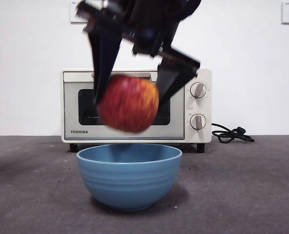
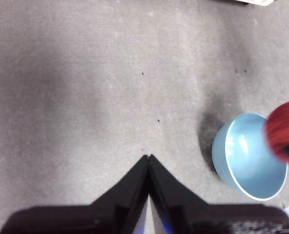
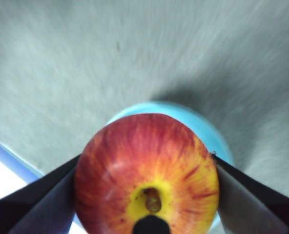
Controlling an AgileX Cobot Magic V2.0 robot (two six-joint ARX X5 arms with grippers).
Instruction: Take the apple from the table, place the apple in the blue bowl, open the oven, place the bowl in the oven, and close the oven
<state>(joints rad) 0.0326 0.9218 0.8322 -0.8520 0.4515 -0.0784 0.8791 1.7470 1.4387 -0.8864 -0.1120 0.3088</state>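
Note:
The red apple [image 1: 128, 103] hangs in the air just above the blue bowl [image 1: 129, 174], held between the two black jaws of my right gripper [image 1: 128, 95], which comes down from above. In the right wrist view the apple [image 3: 147, 175] fills the space between the jaws, stem up, with the bowl's rim [image 3: 208, 129] behind it. My left gripper [image 2: 149, 157] is shut on nothing over bare table [image 2: 86, 73], off to the side of the bowl [image 2: 247, 158]; the apple [image 2: 285, 129] shows there as a red blur. The cream oven [image 1: 134, 105] stands behind, door shut.
The oven's black cord [image 1: 231, 133] lies coiled to its right on the table [image 1: 242, 185]. A white wall with sockets rises behind the oven.

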